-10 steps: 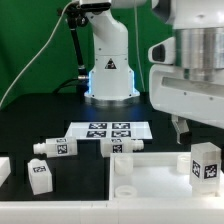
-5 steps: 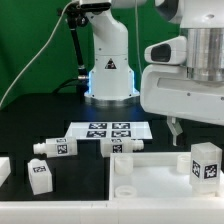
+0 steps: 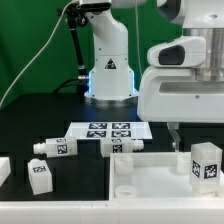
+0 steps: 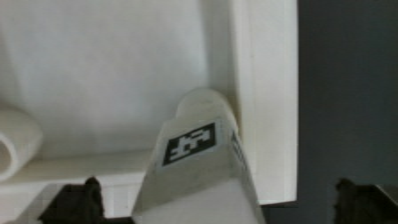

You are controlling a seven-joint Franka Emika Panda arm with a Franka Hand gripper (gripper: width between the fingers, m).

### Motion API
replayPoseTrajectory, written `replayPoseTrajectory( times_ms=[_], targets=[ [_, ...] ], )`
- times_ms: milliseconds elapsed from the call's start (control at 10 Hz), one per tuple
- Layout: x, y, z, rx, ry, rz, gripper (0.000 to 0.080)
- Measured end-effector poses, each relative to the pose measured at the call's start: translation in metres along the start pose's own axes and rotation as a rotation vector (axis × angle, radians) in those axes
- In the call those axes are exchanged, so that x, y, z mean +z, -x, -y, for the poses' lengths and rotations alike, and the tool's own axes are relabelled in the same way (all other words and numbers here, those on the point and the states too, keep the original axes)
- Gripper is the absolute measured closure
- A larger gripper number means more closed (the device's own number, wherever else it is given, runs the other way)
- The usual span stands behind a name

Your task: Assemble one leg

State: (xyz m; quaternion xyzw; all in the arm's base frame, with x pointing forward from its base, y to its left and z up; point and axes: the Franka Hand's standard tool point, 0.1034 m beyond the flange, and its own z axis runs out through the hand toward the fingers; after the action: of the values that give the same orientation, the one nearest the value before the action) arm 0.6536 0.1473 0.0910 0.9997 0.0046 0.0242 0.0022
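Gripper [image 4: 222,196] is spread wide with nothing in it. It hangs above the top's [image 3: 155,180] corner on the exterior view's right. The leg [image 3: 205,162] stands upright at that corner, just beside the rim [image 4: 258,70]. I can't tell if its stub is seated in a hole or only resting there. In the wrist view the fingertips [image 4: 80,195] sit either side of the leg, clear of it.

Risks, my read:
- An off-centre descent puts a finger on the leg's head and tips it.
- The finger nearest the rim catches the wall and shoves the top.
- Closing on a loose leg skews it.

The nearest spare leg [image 3: 122,147] lies just beside the top's far edge, out of the path.
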Motion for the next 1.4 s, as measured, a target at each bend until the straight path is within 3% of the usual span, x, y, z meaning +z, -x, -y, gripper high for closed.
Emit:
replayPoseTrajectory(
  times_ms=[200,300,400,500,600,700,1000,1400],
  targets=[
    [0.0000,-0.0005,-0.0025,-0.127,0.002,0.000,0.0151],
    [-0.0003,-0.0010,-0.0033,-0.174,0.007,-0.001,0.0237],
    [-0.0005,-0.0014,-0.0044,-0.199,0.009,-0.002,0.0237],
    [0.0001,-0.0010,-0.0045,-0.188,0.009,-0.001,0.0372],
    [0.0002,-0.0010,-0.0046,-0.188,0.009,-0.001,0.0372],
    [0.0003,-0.0010,-0.0046,-0.173,0.009,-0.001,0.0518],
    [0.0007,-0.0008,-0.0042,-0.091,0.008,0.000,0.0518],
    [0.0018,-0.0002,-0.0008,0.428,0.007,-0.011,0.0518]
  ],
)
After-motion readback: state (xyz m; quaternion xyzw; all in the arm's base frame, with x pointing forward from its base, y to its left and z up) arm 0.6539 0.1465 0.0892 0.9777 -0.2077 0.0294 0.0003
